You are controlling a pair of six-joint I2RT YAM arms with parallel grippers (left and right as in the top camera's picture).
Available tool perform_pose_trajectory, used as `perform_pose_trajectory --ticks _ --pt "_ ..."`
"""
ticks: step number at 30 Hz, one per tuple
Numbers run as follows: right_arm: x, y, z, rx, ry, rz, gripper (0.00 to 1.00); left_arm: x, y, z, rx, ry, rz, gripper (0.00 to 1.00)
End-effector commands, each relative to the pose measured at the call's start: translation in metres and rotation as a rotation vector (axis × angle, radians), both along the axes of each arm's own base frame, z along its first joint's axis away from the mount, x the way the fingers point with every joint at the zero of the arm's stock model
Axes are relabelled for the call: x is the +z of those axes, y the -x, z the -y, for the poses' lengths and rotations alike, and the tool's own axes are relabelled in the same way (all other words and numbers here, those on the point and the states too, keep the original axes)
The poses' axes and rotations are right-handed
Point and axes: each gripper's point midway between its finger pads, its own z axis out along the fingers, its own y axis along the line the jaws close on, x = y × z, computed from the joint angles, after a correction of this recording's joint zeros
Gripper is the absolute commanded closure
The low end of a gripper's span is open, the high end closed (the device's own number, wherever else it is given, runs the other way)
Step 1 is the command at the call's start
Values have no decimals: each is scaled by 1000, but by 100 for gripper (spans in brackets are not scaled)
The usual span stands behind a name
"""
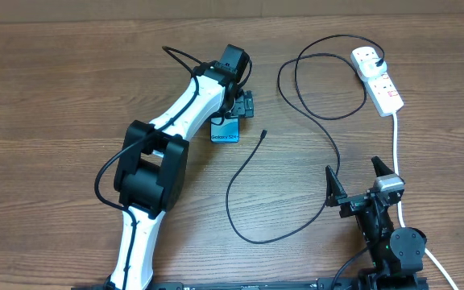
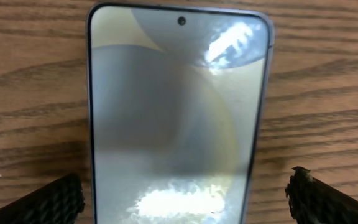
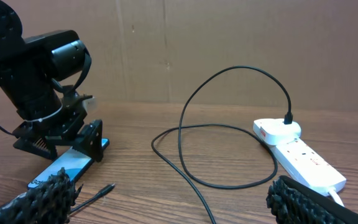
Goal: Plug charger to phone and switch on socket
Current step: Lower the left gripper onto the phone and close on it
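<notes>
The phone [image 1: 225, 133] lies flat on the wooden table, screen up and lit; it fills the left wrist view [image 2: 179, 112] with glare on the glass. My left gripper [image 1: 240, 103] hovers over its far end, open, one finger on each side of the phone [image 2: 182, 196], not touching. The charger's black cable [image 1: 240, 185] loops across the table; its connector tip [image 1: 263, 133] lies free just right of the phone, also in the right wrist view [image 3: 104, 187]. Its white adapter [image 1: 366, 56] sits in the socket strip [image 1: 381, 80]. My right gripper [image 1: 361, 184] is open and empty near the front edge.
The strip's thick white cord [image 1: 397, 153] runs down past my right arm to the front right corner. A cable loop [image 3: 229, 134] lies between the phone and the strip [image 3: 297, 155]. A cardboard wall stands behind the table in the right wrist view.
</notes>
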Motion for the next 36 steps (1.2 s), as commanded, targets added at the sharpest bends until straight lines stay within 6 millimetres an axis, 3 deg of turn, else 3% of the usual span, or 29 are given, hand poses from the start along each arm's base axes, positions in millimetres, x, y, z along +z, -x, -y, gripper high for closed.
perform_pose_trajectory --ticks 1,33,36 --pt "-1 0 0 -2 1 5 0 -21 7 -10 -15 -67 -35 0" --pt "-1 0 0 -3 1 5 0 -27 9 -13 -13 -78 -48 0" --pt "-2 0 0 -3 1 5 0 -28 10 -12 -15 -80 -51 4"
